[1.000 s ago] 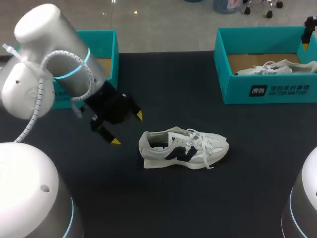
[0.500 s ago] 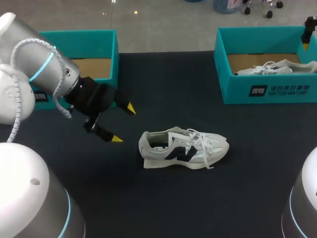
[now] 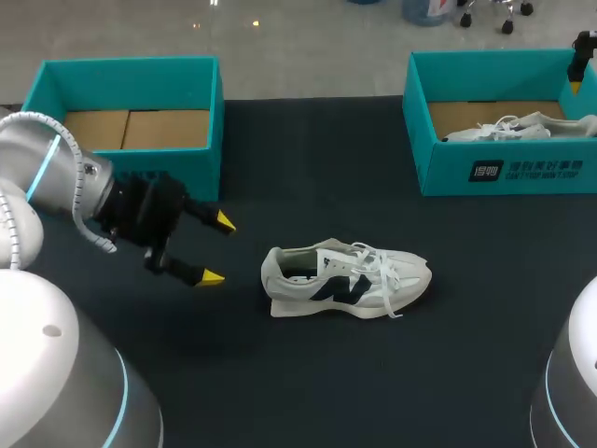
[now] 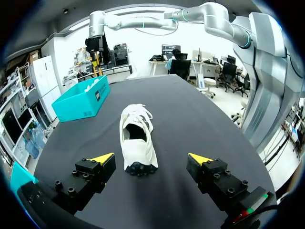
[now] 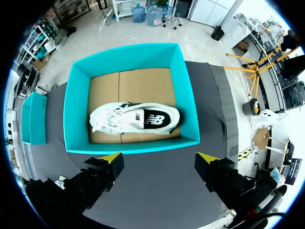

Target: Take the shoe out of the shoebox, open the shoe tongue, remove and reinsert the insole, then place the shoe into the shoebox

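Observation:
A white sneaker with a dark logo (image 3: 345,280) stands upright on its sole on the black table, heel toward my left gripper (image 3: 218,249). That gripper is open and empty, a short way to the left of the heel. Through the left wrist view the sneaker (image 4: 137,138) lies just ahead of the open left gripper (image 4: 151,157), heel nearest, not touched by either finger. My right gripper (image 5: 158,156) hangs open and empty over the teal shoebox (image 5: 76,109) at the right, which holds a second white shoe (image 5: 136,119).
An empty teal shoebox (image 3: 131,63) with a cardboard floor stands at the back left. The right shoebox (image 3: 504,173) stands at the back right, with its shoe (image 3: 508,128) inside. Part of my right gripper (image 3: 580,65) shows above that box's far corner.
My left arm has swung back to the left and lower, carrying its open gripper a little farther from the sneaker's heel. The sneaker and the right arm have not moved.

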You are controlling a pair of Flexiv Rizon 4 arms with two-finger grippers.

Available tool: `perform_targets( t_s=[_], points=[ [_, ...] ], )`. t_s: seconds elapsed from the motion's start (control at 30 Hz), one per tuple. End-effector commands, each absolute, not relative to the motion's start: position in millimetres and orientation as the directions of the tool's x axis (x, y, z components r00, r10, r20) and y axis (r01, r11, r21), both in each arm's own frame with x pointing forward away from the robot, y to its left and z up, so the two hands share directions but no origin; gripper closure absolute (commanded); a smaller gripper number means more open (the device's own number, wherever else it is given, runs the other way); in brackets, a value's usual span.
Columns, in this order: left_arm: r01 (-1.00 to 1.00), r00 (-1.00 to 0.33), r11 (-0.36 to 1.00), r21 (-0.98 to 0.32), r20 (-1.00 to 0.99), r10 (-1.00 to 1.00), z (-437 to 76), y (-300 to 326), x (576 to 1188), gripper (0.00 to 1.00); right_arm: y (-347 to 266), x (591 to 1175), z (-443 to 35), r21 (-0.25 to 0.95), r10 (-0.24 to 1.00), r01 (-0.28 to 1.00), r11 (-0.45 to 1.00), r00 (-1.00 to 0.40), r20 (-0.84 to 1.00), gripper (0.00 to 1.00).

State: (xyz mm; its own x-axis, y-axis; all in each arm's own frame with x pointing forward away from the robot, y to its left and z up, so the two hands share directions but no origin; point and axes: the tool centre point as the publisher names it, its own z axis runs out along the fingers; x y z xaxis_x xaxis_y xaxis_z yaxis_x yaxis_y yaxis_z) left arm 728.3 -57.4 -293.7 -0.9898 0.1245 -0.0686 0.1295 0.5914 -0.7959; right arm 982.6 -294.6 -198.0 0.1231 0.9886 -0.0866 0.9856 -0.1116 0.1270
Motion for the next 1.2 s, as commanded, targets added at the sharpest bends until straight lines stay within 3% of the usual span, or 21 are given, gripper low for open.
perform_targets(
  t_s=[0.03,0.43,0.83,1.2],
  points=[
    [0.110,-0.992,0.589,-0.801,-0.053,0.113,-297.3,-59.0,727.8,0.00,-295.0,982.9,-198.2,0.126,0.989,0.986,-0.112,0.123,-0.087,0.00],
    [-0.016,-1.000,0.531,-0.847,0.011,-0.012,-351.1,-64.7,749.9,0.00,-295.0,982.9,-198.2,0.126,0.989,0.986,-0.112,0.123,-0.087,0.00],
    [-0.104,-0.994,0.557,-0.824,0.072,-0.079,-390.5,-77.8,767.9,0.00,-295.0,982.9,-198.2,0.126,0.989,0.986,-0.112,0.123,-0.087,0.00],
    [-0.104,-0.994,0.557,-0.824,0.072,-0.079,-390.5,-77.8,767.9,0.00,-295.0,982.9,-198.2,0.126,0.989,0.986,-0.112,0.123,-0.087,0.00]
  ],
)
